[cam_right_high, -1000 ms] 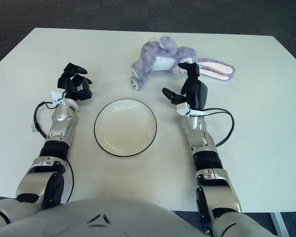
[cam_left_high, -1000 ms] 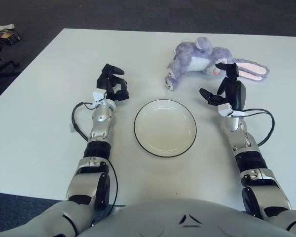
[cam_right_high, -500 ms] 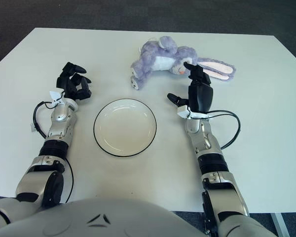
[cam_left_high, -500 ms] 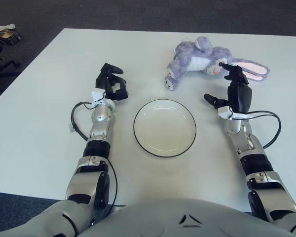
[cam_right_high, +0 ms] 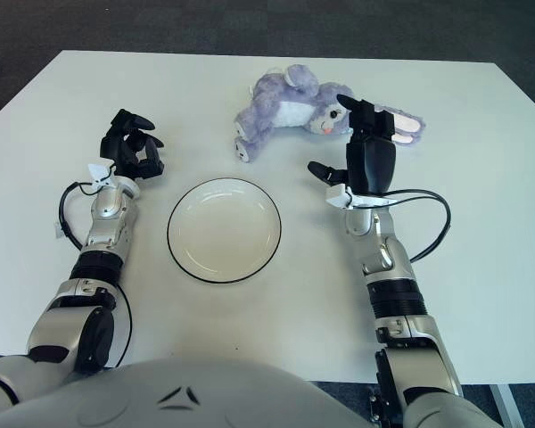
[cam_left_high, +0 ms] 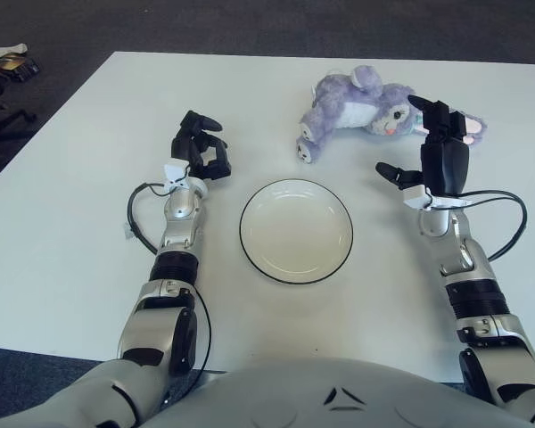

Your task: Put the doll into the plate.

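A purple plush rabbit doll (cam_left_high: pixel 358 109) with pink-lined ears lies on its side at the far right of the white table. The white plate (cam_left_high: pixel 296 230) with a dark rim sits empty in the middle. My right hand (cam_left_high: pixel 432 147) is raised just in front of the doll's head and ears, fingers spread, holding nothing; its fingertips overlap the ears in view. My left hand (cam_left_high: pixel 199 147) shows left of the plate, fingers curled, holding nothing.
The white table (cam_left_high: pixel 80 196) ends at its far edge behind the doll, with dark carpet beyond. Black cables (cam_left_high: pixel 136 218) loop beside each forearm. Some clutter lies on the floor at the far left (cam_left_high: pixel 7 62).
My right hand has moved forward and to the right, from in front of the doll's face to in front of its ears. The doll, plate and left hand have stayed put.
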You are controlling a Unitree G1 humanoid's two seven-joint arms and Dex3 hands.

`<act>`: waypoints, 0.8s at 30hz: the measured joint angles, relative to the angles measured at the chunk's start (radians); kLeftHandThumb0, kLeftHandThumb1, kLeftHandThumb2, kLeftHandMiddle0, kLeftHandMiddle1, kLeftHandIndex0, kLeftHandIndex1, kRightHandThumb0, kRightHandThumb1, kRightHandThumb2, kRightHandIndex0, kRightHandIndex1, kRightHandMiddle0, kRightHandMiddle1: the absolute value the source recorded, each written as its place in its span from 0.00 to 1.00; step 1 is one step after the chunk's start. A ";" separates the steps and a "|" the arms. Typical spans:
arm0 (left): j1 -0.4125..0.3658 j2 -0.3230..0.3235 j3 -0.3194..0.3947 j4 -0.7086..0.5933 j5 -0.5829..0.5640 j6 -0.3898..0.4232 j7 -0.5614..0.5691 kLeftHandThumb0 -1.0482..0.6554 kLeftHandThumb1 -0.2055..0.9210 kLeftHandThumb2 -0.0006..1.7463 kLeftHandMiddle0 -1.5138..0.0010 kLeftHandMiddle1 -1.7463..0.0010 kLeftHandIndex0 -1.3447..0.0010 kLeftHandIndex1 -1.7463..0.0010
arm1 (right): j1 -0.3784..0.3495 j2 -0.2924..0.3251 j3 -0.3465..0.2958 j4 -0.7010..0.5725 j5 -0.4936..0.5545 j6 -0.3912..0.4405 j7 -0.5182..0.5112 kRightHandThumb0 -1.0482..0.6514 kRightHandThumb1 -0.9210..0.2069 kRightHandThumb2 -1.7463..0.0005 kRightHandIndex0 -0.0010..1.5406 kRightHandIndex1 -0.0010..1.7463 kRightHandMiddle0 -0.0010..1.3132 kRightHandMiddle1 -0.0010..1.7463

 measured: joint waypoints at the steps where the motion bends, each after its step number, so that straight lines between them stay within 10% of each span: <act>1: -0.002 0.000 0.000 0.004 0.000 -0.003 0.001 0.61 0.41 0.80 0.64 0.00 0.61 0.00 | -0.001 -0.005 0.000 -0.003 -0.004 0.000 -0.003 0.41 0.87 0.27 0.00 0.65 0.00 0.38; 24: -0.024 0.010 -0.002 0.049 -0.002 -0.024 -0.002 0.61 0.40 0.81 0.63 0.00 0.60 0.00 | -0.037 -0.030 -0.002 -0.042 -0.055 0.031 -0.010 0.20 0.70 0.38 0.00 0.35 0.00 0.51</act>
